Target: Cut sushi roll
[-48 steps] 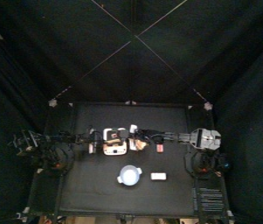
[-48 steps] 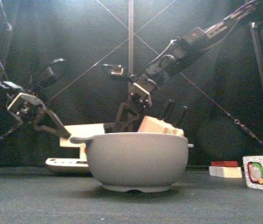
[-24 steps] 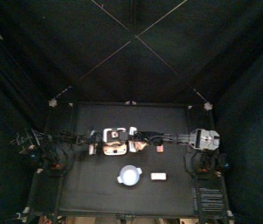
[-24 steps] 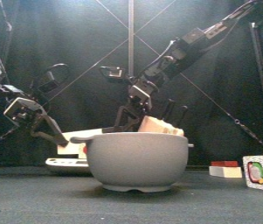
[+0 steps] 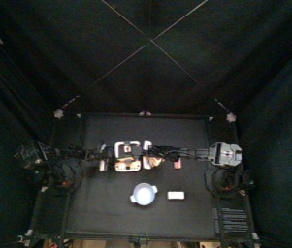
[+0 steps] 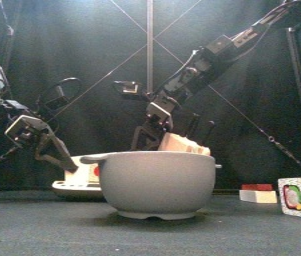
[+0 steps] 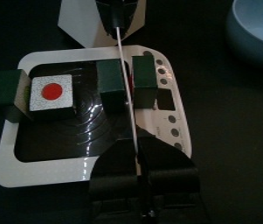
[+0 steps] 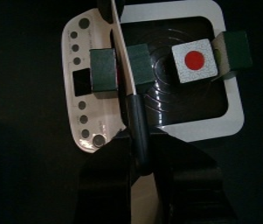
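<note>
White toy cooktop (image 7: 51,149) on the counter carries the sushi roll (image 7: 120,79), and one cut slice (image 7: 51,90) lies beside it, red centre up. My right tool (image 8: 140,171) looks clamped on the knife (image 8: 131,114), whose blade lies across the roll's middle. The left tool (image 7: 141,175) waits at the cooktop's near end; it is closed. I judge the cut is under way. I'd press straight down, blade upright, without dragging the roll sideways.

One cooktop (image 7: 93,166) carrying four sushi pieces (image 7: 29,94) (image 7: 128,83), one knife (image 7: 124,105), one bowl (image 6: 157,183), two small boxes (image 6: 300,197) (image 6: 257,193) at lower right, two arms.
</note>
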Robot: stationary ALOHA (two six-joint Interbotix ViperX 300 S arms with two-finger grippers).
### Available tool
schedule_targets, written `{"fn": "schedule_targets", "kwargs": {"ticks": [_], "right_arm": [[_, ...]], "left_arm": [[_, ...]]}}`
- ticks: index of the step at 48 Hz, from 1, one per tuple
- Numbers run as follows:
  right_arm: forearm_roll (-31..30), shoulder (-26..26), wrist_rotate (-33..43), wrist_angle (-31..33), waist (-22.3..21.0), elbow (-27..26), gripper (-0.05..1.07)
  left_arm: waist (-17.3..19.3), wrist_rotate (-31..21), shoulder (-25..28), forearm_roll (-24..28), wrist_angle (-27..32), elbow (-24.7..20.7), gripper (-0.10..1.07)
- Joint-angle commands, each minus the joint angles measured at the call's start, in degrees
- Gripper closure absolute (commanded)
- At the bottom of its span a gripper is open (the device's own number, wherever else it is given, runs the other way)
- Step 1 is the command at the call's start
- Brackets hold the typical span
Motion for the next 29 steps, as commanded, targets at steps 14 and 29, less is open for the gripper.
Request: {"fn": "schedule_targets", "kwargs": {"ticks": [14,29], "right_arm": [[1.0,-7.7,0.4,-1.1,-0.8,-2.2,0.55],[2.7,-8.2,0.4,-2.7,-0.4,-1.8,0.55]], "left_arm": [[-1.6,0.1,-10.5,-1.8,-0.4,-1.3,0.84],[-1.8,0.0,-16.7,-4.6,-0.4,1.1,0.84]]}}
